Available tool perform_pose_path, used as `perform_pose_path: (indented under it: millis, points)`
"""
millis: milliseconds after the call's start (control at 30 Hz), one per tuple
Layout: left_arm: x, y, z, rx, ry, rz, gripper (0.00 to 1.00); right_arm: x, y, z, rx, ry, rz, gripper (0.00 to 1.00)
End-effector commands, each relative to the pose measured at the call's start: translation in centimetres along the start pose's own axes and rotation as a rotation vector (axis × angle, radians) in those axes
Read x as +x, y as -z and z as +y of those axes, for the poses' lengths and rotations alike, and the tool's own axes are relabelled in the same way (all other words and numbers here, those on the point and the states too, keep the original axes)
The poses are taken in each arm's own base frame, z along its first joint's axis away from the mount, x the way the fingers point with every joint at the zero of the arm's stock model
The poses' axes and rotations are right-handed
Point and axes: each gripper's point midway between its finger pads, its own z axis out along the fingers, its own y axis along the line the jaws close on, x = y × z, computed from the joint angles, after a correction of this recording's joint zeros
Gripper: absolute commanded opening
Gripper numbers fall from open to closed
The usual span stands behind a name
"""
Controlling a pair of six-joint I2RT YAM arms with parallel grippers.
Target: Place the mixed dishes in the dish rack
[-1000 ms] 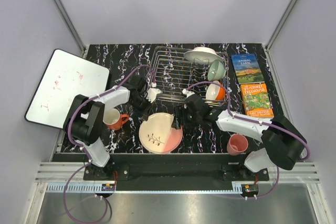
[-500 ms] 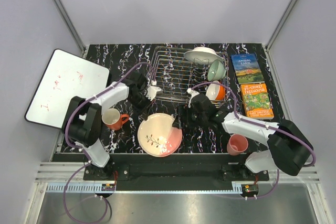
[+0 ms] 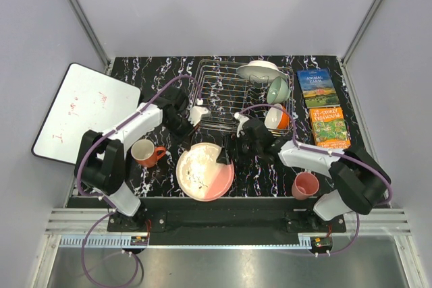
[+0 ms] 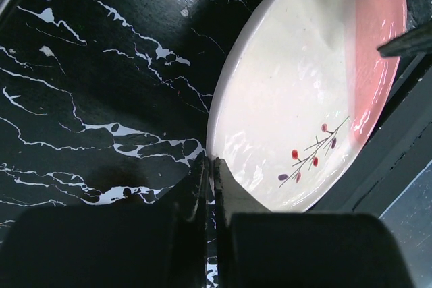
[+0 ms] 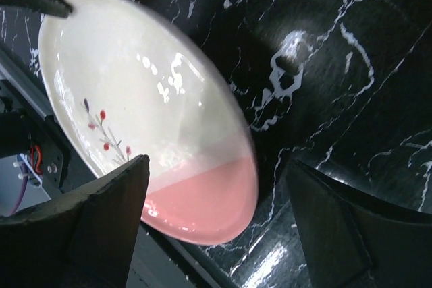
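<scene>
The pink and cream plate is held up at a tilt over the black table, near the arm bases and about midway between the two arms. In the wrist views one side of it is raised. It is round, so no long axis matters; what matters is which part of its rim each gripper meets. The left gripper has its fingers closed on the cream part of the thin rim, and they hold it from the far left side. The right gripper has its fingers wide apart, one on each side of the pink part of the rim, and they do not squeeze it. I judge the right arm is the better placed one to take the plate, because the rim already lies inside its gap. The rack stands just beyond the plate, farther from the bases. Its right end holds the white plate, the green bowl and the orange bowl, so the free wires are on its left part.
</scene>
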Motion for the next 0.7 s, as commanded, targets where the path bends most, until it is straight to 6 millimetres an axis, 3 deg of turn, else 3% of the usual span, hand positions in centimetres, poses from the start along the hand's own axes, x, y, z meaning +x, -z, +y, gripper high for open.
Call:
perform_pose_path:
  millis: [0, 200, 333, 667]
  points:
    - [-1.1, 1.3, -1.5, 0.042, -0.072, -0.058, 0.00, -4.0, -0.6, 1.2, -0.057, 0.053, -0.081, 0.89]
    - [-1.0, 1.2, -1.5, 0.047, -0.075, -0.054, 0.00, -3.9, -2.1, 1.8, -0.111, 0.066, -0.031, 0.88]
    - [-1.4, 1.2, -1.5, 0.051, -0.071, -0.060, 0.00, -3.1, -2.9, 2.9, -0.190, 0.079, 0.033, 0.82]
    - [-2.2, 1.4, -1.8, 0.055, -0.082, -0.083, 0.00, -1.4, -1.1, 5.2, -0.344, 0.095, 0.096, 0.68]
